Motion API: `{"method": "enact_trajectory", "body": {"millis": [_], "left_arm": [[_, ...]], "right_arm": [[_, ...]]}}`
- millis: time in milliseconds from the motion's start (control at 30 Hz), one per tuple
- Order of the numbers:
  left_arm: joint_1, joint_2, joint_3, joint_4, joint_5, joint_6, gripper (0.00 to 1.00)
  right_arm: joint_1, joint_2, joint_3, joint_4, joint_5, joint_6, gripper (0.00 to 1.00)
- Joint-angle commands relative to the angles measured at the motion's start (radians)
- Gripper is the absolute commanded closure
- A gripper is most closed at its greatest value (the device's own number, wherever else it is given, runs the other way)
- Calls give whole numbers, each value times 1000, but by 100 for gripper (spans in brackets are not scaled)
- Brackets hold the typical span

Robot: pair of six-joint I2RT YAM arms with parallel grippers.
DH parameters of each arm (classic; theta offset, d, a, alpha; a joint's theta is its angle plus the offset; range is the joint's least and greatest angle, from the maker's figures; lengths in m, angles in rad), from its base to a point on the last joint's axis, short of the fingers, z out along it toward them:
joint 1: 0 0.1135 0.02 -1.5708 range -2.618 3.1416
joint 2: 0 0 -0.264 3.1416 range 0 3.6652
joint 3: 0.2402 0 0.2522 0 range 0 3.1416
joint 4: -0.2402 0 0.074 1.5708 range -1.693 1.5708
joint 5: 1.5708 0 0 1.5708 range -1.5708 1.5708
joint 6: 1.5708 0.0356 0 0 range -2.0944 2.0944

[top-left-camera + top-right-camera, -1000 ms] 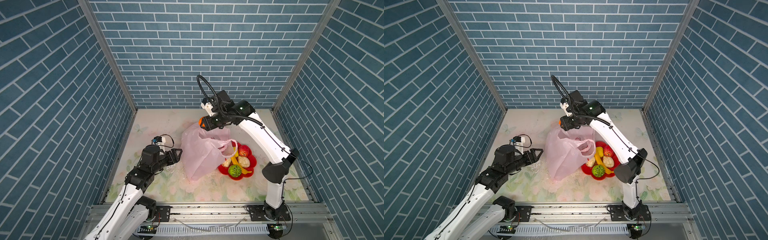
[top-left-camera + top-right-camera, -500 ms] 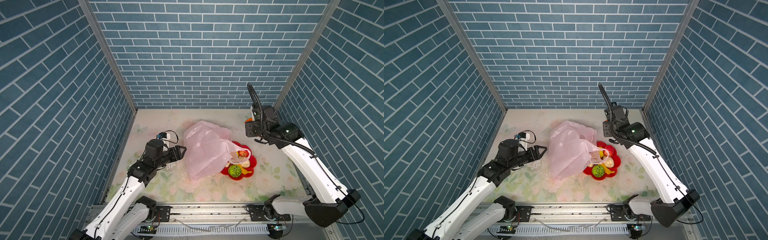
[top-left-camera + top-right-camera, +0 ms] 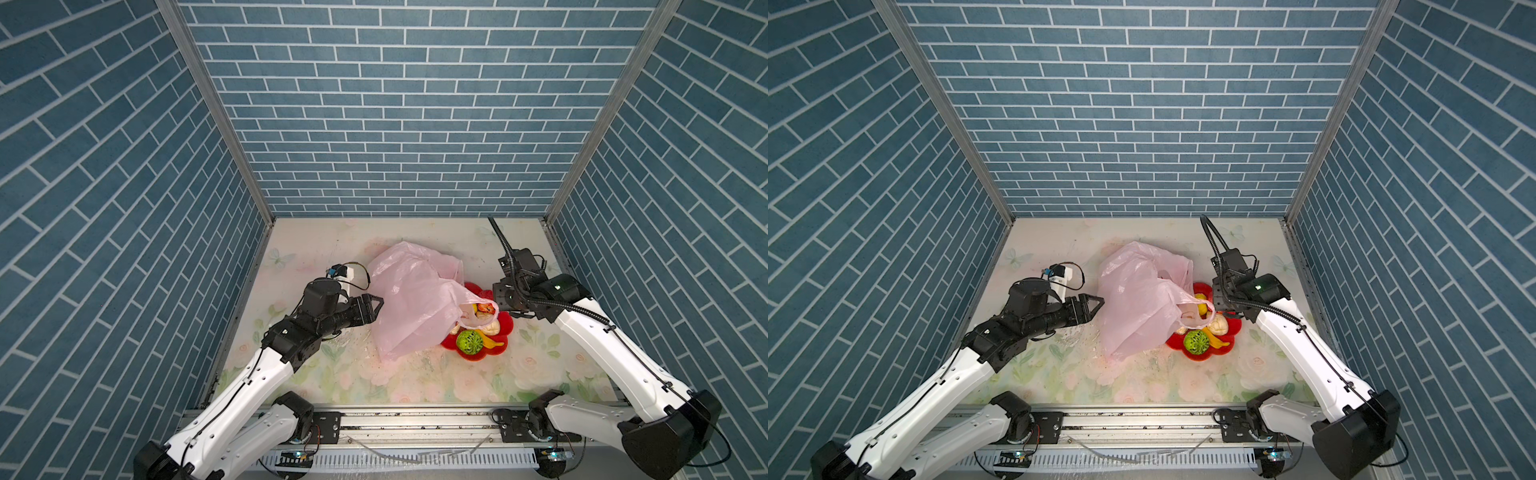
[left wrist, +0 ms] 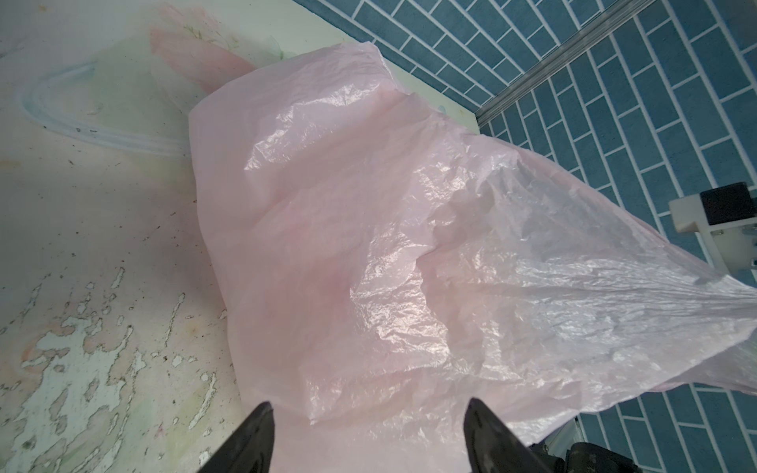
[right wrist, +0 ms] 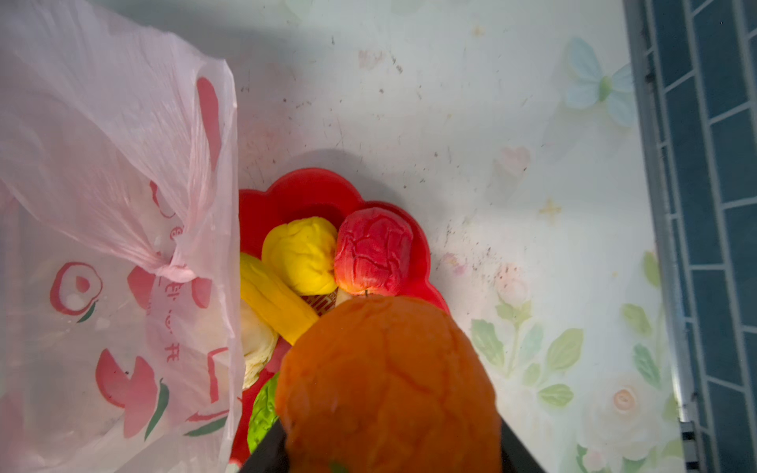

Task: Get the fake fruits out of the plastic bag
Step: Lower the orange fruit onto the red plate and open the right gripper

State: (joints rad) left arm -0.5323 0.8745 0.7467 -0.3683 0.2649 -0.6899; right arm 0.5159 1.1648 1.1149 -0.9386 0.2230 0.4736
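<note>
The pale-pink plastic bag [image 3: 411, 299] [image 3: 1138, 299] lies slumped on the mat, its mouth draped over the red dish [image 3: 494, 351]. My right gripper [image 5: 389, 444] is shut on the orange fake fruit [image 5: 389, 381], held just above the dish's far right side. In the dish lie a red apple [image 5: 372, 256], a yellow piece [image 5: 301, 254], a banana [image 5: 272, 299], a cream lump [image 5: 254, 344] and a green ball [image 3: 469, 341]. My left gripper [image 3: 376, 305] [image 4: 370, 413] is open, its tips at the bag's left side with nothing gripped.
Blue brick walls close in the floral mat on three sides; the right wall [image 5: 704, 204] runs near the dish. The metal rail [image 3: 395, 419] borders the front. The bag's handle loop [image 5: 176, 266] hangs over the dish's left half.
My right arm swung right and down from above the bag with the orange fruit to the dish's side. The bag slumped. My left gripper moved up to the bag.
</note>
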Motion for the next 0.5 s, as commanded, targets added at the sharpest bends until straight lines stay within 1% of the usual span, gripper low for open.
{"method": "enact_trajectory", "body": {"millis": [0, 133, 233, 333, 467], "left_arm": [[-11, -9, 4, -12, -28, -9, 26], [-16, -17, 0, -20, -28, -10, 26], [-22, -23, -2, -28, -29, -13, 26], [-36, -34, -3, -45, -38, -17, 26], [-81, -60, -12, -63, -61, -33, 26]], "right_arm": [[-1, 5, -80, 68, -123, 67, 93], [-1, 37, -123, 125, -165, 79, 91], [0, 66, -135, 153, -181, 82, 88], [-1, 85, -154, 176, -197, 86, 84], [0, 106, -187, 214, -214, 97, 76]]}}
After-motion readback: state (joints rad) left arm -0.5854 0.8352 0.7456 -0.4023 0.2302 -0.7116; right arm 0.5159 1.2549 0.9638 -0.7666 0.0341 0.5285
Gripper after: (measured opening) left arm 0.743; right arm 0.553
